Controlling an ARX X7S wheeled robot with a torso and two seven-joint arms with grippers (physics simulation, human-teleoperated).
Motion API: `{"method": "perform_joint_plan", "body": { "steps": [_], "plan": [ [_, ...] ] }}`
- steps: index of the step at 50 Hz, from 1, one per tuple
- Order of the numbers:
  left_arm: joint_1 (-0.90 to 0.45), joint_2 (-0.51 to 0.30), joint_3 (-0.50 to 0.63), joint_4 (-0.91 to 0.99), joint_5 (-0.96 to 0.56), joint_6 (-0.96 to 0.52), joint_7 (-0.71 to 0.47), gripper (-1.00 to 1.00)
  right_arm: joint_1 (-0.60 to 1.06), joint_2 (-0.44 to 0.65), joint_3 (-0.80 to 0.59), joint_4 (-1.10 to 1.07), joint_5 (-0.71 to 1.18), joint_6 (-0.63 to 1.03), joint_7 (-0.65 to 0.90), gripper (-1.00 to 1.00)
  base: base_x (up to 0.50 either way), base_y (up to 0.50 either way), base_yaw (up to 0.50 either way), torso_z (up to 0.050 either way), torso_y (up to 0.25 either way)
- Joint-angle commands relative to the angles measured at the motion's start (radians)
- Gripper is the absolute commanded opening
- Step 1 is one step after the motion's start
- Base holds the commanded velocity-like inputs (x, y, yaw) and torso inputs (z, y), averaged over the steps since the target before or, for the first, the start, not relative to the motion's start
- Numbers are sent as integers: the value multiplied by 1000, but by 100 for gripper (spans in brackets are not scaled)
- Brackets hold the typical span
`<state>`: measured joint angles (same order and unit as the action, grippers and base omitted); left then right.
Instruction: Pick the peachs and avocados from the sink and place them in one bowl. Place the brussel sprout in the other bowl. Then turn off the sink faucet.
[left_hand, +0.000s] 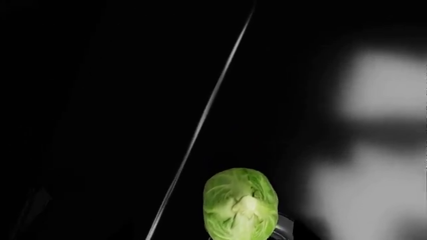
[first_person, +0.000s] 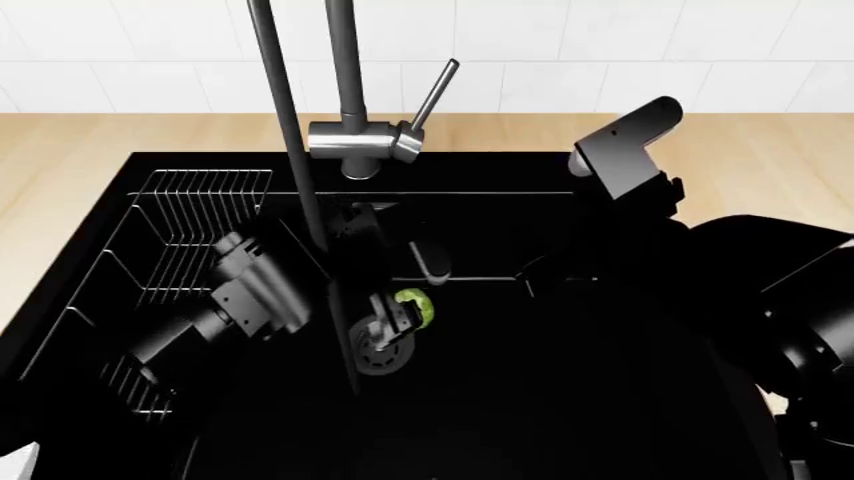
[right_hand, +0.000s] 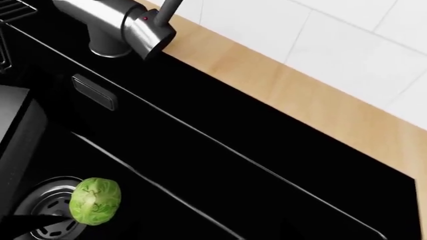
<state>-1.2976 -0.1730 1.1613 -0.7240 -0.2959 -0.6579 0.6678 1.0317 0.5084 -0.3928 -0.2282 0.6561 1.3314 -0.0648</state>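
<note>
Working low in the sink (first_person: 534, 215) with the left end effector (first_person: 398, 320), just over the round steel drain (first_person: 380, 355). Not yet closed on the brussel sprout (first_person: 411, 308), by the look of the head view: green ball between open dark fingers, close up against the left wrist camera (left_hand: 240, 205) and seen from the right wrist at the drain's edge (right_hand: 95, 201). Cannot tell whether clear of the basin floor or resting on it. Right arm (first_person: 627, 160) parked up near the back right corner; right end effector lost against the black basin, so open or closed impossible to say. No peach, avocado or bowl in any view. Step in hand, as judged: reaching down to grasp the sprout. To do it well: close on it first, then lift straight up, keeping the pinch steady on a round, leafy thing likely to squirt out if squeezed off-centre. Mind the faucet (first_person: 350, 130) tube standing directly above the left forearm, and the wire rack (first_person: 200, 215) to the left side; swing out only once above the rim and the bench (first_person: 80, 140). Leave the lever (first_person: 435, 95) alone for now. Confirm the empty bowl before letting go, low over it, not dropped from height.
</note>
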Motion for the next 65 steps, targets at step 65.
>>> {"method": "perform_joint_plan", "body": {
  "steps": [65],
  "plan": [
    [69, 171, 74, -455, 31, 322, 49, 100, -73, 8, 42, -22, 61, -28, 29, 100, 0, 0, 0, 0, 0]
  ]
}}
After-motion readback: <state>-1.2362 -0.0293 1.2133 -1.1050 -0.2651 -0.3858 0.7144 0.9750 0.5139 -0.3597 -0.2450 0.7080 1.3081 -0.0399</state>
